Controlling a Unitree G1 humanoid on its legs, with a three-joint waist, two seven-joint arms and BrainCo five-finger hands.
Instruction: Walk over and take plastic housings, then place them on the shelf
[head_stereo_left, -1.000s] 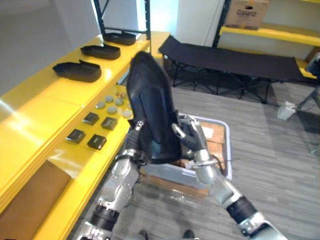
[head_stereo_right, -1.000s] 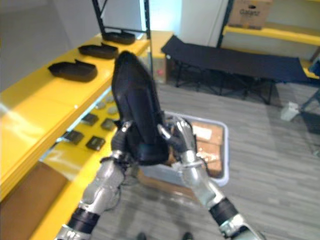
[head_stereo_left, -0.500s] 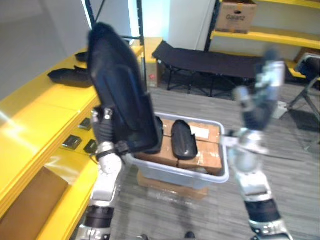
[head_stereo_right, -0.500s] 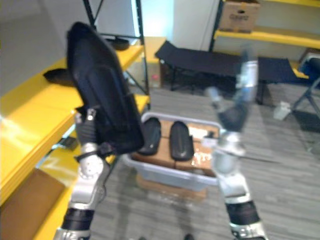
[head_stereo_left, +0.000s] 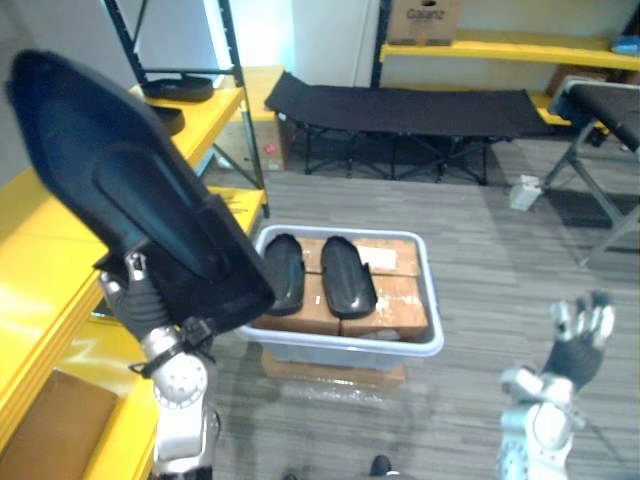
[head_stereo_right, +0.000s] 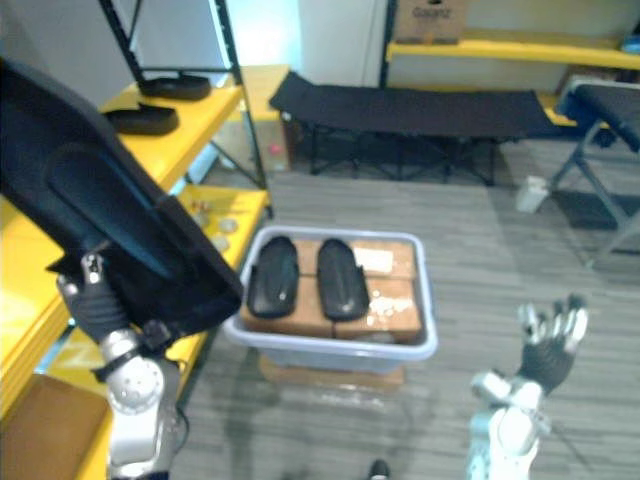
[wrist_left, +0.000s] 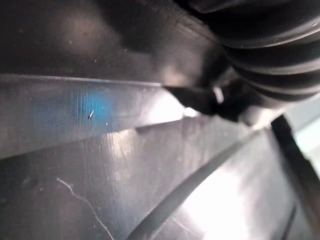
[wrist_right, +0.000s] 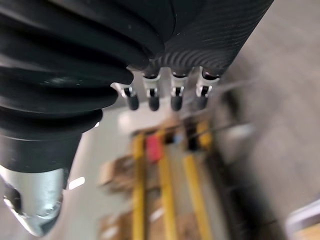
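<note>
Step in hand, I judge: carry to shelf. The large black moulded plastic housing (head_stereo_left: 130, 195) rides raised on my left hand (head_stereo_left: 140, 305); its fingers grip the housing at the lower edge. My right hand (head_stereo_left: 578, 338) hangs low, fingers spread, empty. Next move: swing the housing over the yellow metal shelf (head_stereo_left: 30, 255) and lay it flat.

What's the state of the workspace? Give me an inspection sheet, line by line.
Surface: yellow shelf at the left; two shelved housings at its far end.
Job's things: raised housing, large and black, carried by the left hand near the shelf; two binned housings side by side on cardboard boxes in the grey bin.
Clutter: round parts on the lower shelf level; brown board below.
Hands: left hand gripping the raised housing; right hand open, empty, low right.
Cables: nothing seen.
Surroundings: folding cot, carton on a far shelf, grey floor.
</note>
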